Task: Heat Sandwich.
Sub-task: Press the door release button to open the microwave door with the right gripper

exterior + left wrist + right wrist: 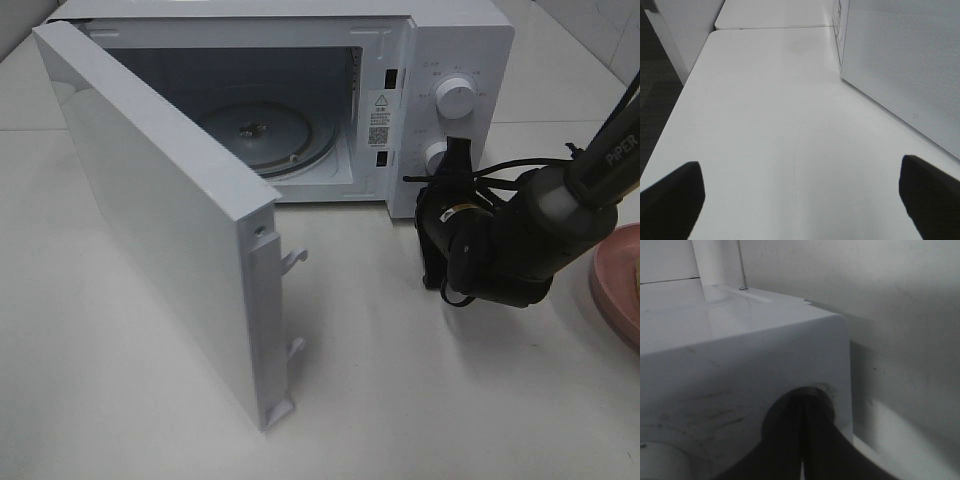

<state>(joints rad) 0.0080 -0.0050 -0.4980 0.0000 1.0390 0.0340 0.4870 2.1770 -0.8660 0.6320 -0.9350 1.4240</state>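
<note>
The white table (pixel 400 380) holds an open microwave (pixel 450 45). The right gripper (pixel 802 412) is pinched closed by it. The left gripper (pixel 800 195) gapes wide.

The microwave (pixel 450 60) stands wide open in front of us, with free room above the glass turntable (pixel 265 135) for a straight reach in from the front. The door (pixel 150 230) is swung out on the left, a wall across the table (pixel 400 420) that bars entry from that side. On the right, the right arm (pixel 520 240) crowds the control panel, its gripper (pixel 455 155) pinched together by the lower knob (pixel 437 155). A pink plate (pixel 618 290) sits at the far right edge. Over on the left wrist camera, the left gripper (pixel 800 200) is spread wide over bare tabletop, with a white dotted panel (pixel 900 65) closing one flank.
</note>
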